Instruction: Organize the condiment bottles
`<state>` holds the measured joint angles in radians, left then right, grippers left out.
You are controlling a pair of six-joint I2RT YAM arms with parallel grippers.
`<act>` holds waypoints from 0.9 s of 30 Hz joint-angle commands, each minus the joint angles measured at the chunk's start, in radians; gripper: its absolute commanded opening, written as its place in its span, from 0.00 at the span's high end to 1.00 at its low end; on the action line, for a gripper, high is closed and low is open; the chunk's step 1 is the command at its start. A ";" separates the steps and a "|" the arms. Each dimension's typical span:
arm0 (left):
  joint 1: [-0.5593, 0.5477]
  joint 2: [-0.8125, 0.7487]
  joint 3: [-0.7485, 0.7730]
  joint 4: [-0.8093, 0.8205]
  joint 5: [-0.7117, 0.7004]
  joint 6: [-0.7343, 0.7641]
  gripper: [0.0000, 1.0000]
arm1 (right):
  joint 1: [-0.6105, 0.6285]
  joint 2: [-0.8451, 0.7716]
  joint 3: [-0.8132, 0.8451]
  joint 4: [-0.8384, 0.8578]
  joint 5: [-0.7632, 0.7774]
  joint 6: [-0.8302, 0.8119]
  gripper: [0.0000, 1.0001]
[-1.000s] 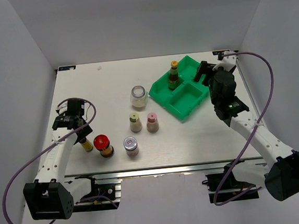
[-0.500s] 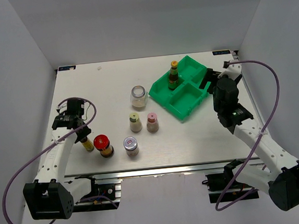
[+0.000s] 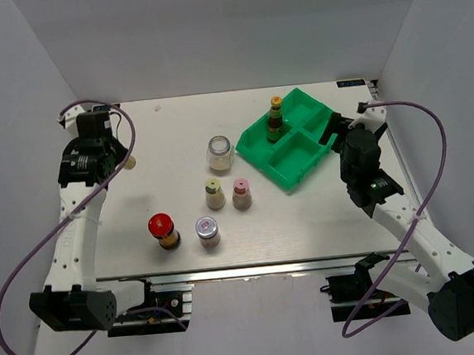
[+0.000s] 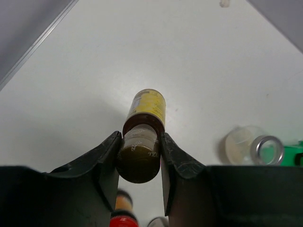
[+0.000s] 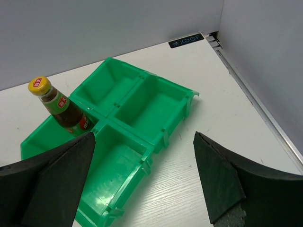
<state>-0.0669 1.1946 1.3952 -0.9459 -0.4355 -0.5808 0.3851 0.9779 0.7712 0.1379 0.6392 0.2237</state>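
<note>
Left gripper [image 3: 122, 160] [image 4: 139, 150] sat well left of the green tray [image 3: 261, 165] [image 5: 156, 78], near the table's [image 3: 307, 221] left edge. Its jaws were clamped on a dark yellow-labelled bottle [image 3: 129, 162] [image 4: 142, 142]. Both fingers pressed the bottle's top end, and the yellow-labelled body and base pointed out past the fingertips, toward the tray side. The bottle lay tilted over, not upright. It was off the tabletop.

Right gripper [image 3: 332, 128] [image 5: 144, 137] hovered at the tray's right corner with its jaws spread wide and nothing between them. In the wrist view the tray showed through the gap.

A yellow-capped bottle [image 3: 275, 120] [image 5: 61, 106] stood upright inside the tray, in its leftmost compartment as seen from overhead. The other three compartments held nothing.

Rest of the bottles were outside the tray, all upright on the table:
- Clear glass jar [image 3: 219, 152] just left of the tray's left corner, not touching it.
- Yellow-green-capped shaker [image 3: 214, 193] and pink-capped shaker [image 3: 241, 194] side by side, in front of the tray's left corner and nearer the arm bases. A narrow gap lay between them.
- Silver-lidded jar [image 3: 207, 232] nearer the front edge, in front of the yellow-green-capped shaker.
- Red-lidded jar [image 3: 164, 231] beside the silver-lidded one, on the side away from the tray.
</note>
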 commanded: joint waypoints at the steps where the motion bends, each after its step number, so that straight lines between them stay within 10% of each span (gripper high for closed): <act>1: -0.014 0.094 0.076 0.179 0.050 -0.008 1.00 | -0.006 -0.016 0.010 0.060 0.051 -0.020 0.11; 12: -0.332 0.585 0.687 0.249 0.196 0.168 1.00 | -0.008 -0.110 -0.012 -0.040 0.151 0.043 0.11; 27: -0.511 0.915 0.903 0.288 0.345 0.263 1.00 | -0.011 -0.153 -0.019 -0.113 0.174 0.052 0.11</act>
<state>-0.5770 2.1777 2.2848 -0.7071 -0.1028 -0.3370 0.3790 0.8394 0.7544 0.0120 0.7704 0.2619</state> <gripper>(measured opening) 0.446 0.895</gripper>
